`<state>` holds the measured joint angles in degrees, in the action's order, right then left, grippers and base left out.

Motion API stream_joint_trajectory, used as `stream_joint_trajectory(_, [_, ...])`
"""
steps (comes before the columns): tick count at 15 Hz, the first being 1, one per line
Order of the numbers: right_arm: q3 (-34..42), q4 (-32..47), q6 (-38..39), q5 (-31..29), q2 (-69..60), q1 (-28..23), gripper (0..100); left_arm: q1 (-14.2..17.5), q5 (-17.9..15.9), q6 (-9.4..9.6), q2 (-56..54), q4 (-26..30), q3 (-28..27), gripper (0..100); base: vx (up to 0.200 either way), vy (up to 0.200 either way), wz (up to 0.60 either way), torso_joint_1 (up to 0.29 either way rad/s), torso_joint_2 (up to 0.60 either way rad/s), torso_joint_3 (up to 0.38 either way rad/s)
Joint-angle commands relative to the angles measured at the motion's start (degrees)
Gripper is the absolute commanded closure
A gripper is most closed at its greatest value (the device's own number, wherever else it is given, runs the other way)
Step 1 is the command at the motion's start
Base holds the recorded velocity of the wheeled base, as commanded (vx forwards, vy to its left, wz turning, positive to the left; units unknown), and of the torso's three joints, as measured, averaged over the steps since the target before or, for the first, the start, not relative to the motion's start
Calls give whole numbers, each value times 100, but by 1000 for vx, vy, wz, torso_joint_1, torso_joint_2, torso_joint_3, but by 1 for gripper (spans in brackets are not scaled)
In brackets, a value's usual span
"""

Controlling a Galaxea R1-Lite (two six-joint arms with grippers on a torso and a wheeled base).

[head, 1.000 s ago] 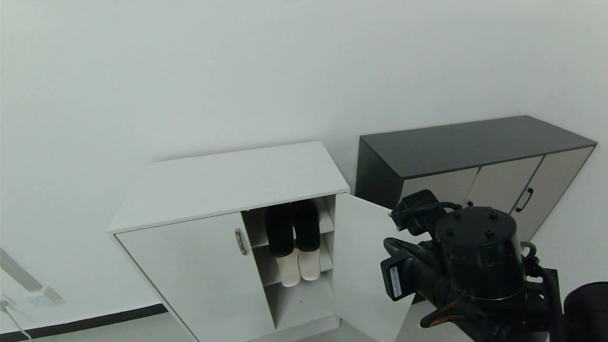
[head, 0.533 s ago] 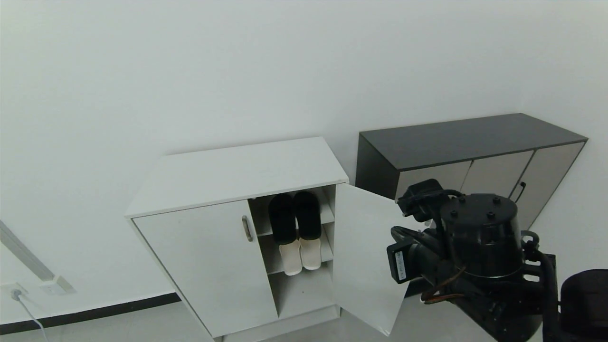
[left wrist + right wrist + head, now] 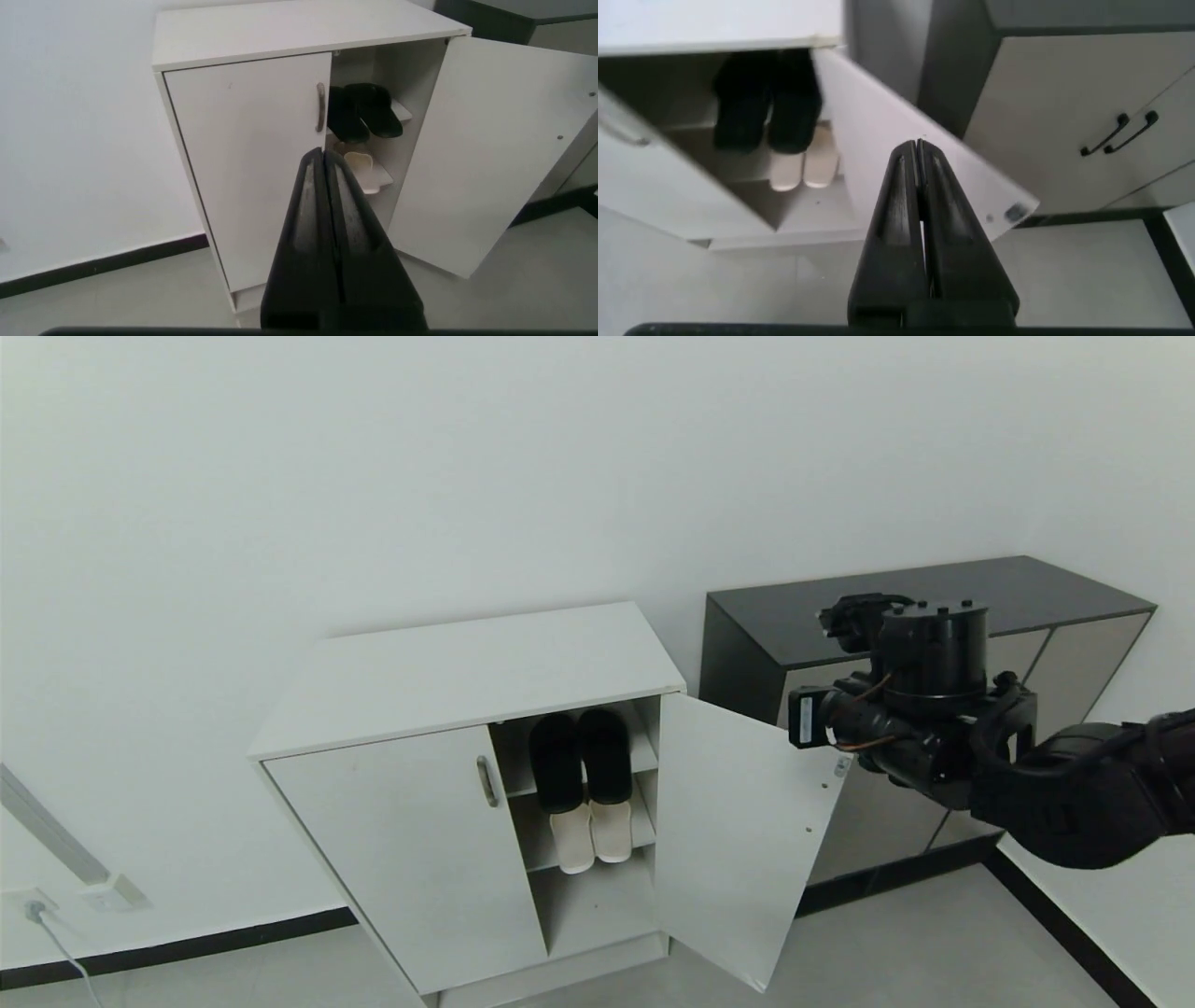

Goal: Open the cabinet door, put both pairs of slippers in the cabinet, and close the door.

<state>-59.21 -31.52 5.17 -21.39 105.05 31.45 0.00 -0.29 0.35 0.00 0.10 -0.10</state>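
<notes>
I count two pairs of slippers in the cabinet (image 3: 467, 672): a black pair (image 3: 579, 761) on the upper shelf (image 3: 643, 772) and a white pair (image 3: 590, 835) on the shelf (image 3: 640, 849) below. Of two doors, the right door (image 3: 738, 840) stands open and the left door (image 3: 401, 859) is shut. My right claw (image 3: 921, 149) is pinched closed on nothing, out by the open door, well apart from the slippers. My left claw (image 3: 325, 159) is likewise closed and empty, facing the left door.

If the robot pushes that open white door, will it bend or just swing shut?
Probably it swings: the door looks like a flat, stiff board hinged to the cabinet, so it shouldn't bend. It looks thin, so a light push may move it. Nothing seems to stand in its way.
</notes>
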Motion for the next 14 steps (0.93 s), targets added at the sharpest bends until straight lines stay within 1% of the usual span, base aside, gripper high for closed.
stream_joint_trajectory(1, [-495, 191, 19, 188, 490, -438, 100, 0, 3, 0, 0, -1, 1, 100, 0, 0, 0, 0, 0, 0])
stream_joint_trajectory(3, [-803, 243, 63, 390, 851, -711, 100, 0, 3, 0, 0, -1, 1, 100, 0, 0, 0, 0, 0, 0])
stream_joint_trajectory(6, [-1040, 235, 186, 645, 1290, -930, 100, 0, 3, 0, 9, -1, 1, 100, 0, 0, 0, 0, 0, 0])
stream_joint_trajectory(14, [-1638, 217, 213, 724, 2116, -1132, 100, 0, 3, 0, 0, -1, 1, 100, 0, 0, 0, 0, 0, 0])
